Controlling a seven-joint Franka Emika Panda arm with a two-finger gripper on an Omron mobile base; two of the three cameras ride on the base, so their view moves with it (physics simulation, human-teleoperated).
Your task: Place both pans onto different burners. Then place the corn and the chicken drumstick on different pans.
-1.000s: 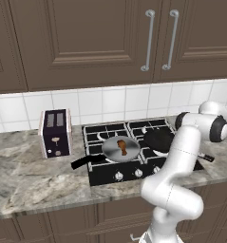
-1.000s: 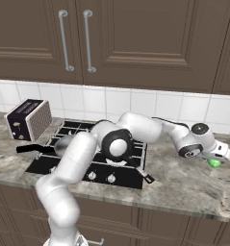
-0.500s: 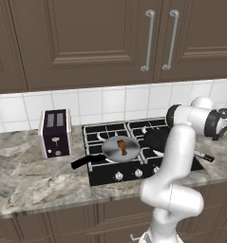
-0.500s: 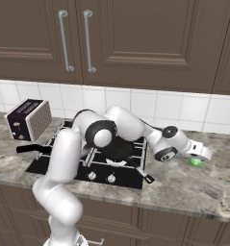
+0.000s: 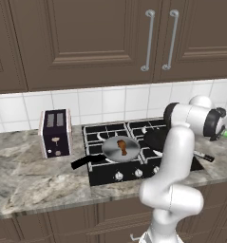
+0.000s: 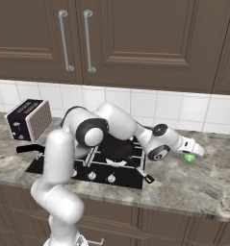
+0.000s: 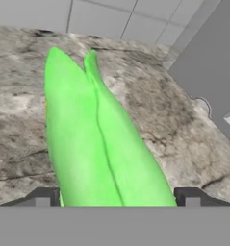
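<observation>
The corn (image 7: 99, 144) is held above the table right of the hob, between the fingers (image 7: 42, 198), gripped. Its green husk tapers, so an off-centre grip could squeeze it out sideways. The drumstick (image 5: 122, 146) sits in the grey pan (image 5: 120, 148); 1 dark pan (image 6: 117, 148) waits.

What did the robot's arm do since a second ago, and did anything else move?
The arm folded in, drawing the gripper leftward over the counter with the green corn gripped between the jaws. The drumstick in the silvery pan, the dark pan and the toaster stayed put.
</observation>
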